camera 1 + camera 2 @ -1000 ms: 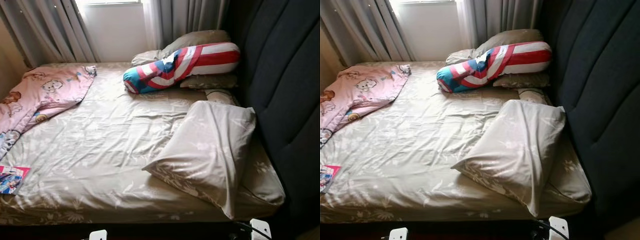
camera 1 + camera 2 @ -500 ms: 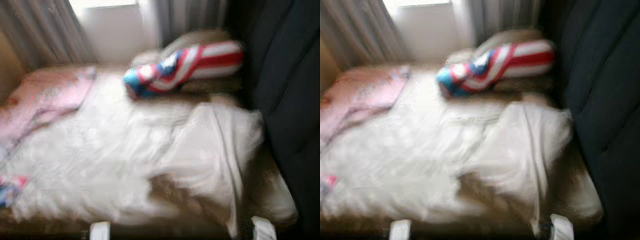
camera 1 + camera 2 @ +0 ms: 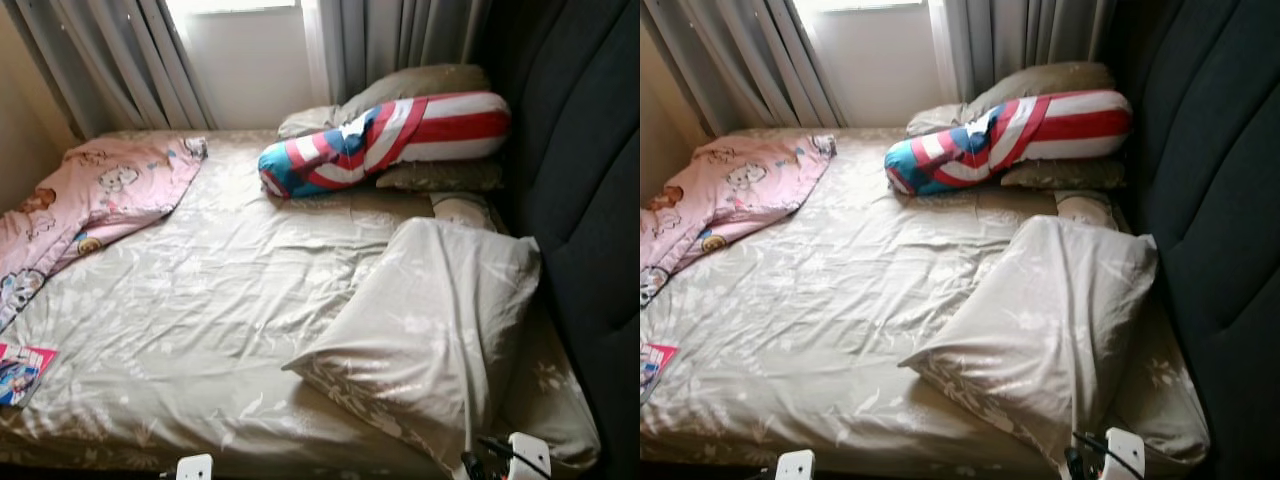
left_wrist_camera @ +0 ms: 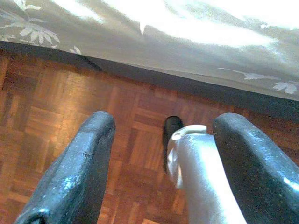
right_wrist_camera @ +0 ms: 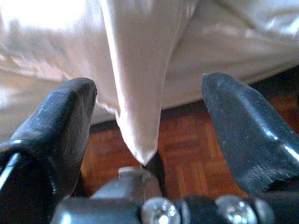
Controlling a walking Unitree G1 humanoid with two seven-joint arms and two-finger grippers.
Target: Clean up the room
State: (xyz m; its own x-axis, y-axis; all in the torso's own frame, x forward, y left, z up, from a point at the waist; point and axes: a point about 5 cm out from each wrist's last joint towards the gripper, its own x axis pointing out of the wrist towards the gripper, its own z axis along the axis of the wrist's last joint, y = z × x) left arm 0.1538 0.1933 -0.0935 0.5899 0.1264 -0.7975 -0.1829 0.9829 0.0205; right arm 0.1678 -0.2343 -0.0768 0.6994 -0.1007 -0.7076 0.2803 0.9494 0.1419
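Bed (image 3: 200, 330) dead ahead w/ beige pillow (image 3: 430, 340) by the dark headboard (image 3: 590, 200), striped bolster (image 3: 390, 140) at far end, pink blanket (image 3: 90, 200) on left. Left gripper (image 4: 159, 158) jaws spread over parquet floor (image 4: 46, 121); right gripper (image 5: 149, 135) spread too, prob. pillow corner hanging between.

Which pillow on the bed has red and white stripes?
The long bolster pillow at the far end of the bed, near the curtains. It has red and white stripes plus blue, while the big pillow nearest the robot and the others behind the bolster are plain beige.
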